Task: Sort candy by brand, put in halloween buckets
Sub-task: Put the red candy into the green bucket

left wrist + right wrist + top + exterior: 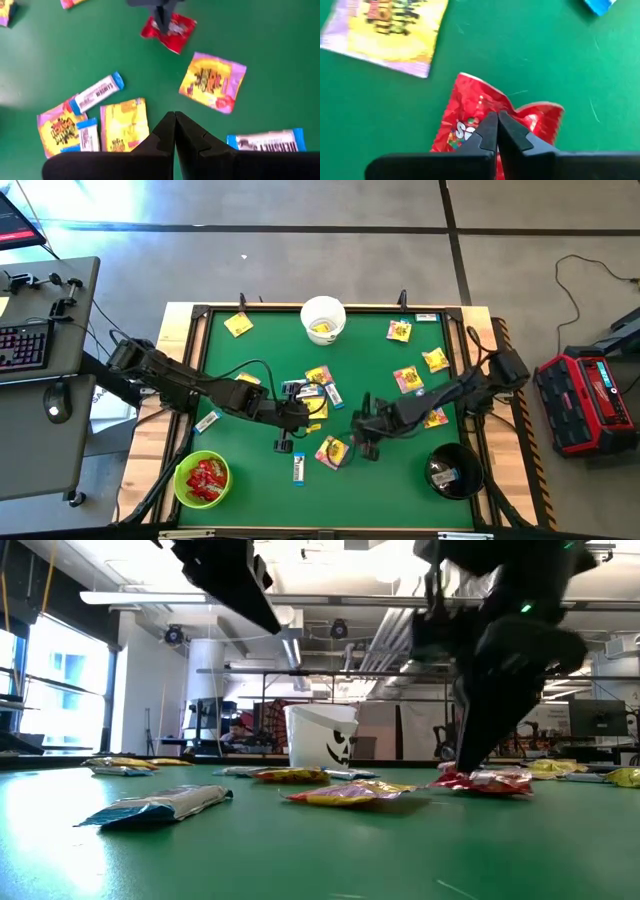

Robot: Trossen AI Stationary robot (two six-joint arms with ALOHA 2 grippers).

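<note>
Just above the red packet, my right gripper has its fingers pressed together, tips on the wrapper; my wrist view and the low view show this. Beside that packet lies a yellow packet. My left gripper, closed and empty, hovers nearby.

Left arm: dark, near-black links joined by bulkier rounded joints, matt finish. A thin black cable loops clear of the forearm and rejoins near the wrist. Left gripper: two black fingers, flat-sided, tapering to narrow tips, with stepped notches along their inner edges.

Right arm: same dark build and jointed form. Right gripper: identical black tapered fingers with notched inner faces. A small green indicator light shows on the arm in the low view.
</note>
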